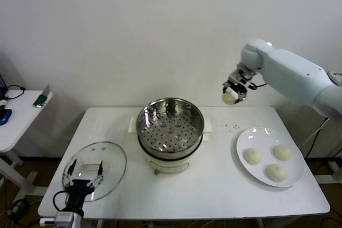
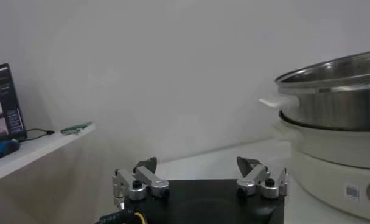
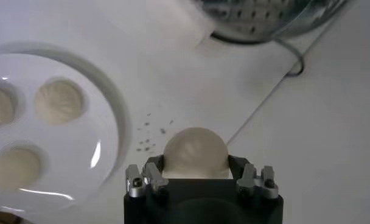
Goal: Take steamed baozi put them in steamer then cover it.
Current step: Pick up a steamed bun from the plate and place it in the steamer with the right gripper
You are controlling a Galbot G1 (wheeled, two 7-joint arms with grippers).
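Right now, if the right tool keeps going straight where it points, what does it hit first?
Judging by its wrist view, the right tool, shut on a baozi, points down at bare table between the plate and the steamer. The bun would probably meet the tabletop first; depth is unclear.

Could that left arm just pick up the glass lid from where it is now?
Probably yes. The left pincer hovers open right over the glass lid, beside its white handle, and nothing lies between them. The right pincer, shut on a bun, is far off.
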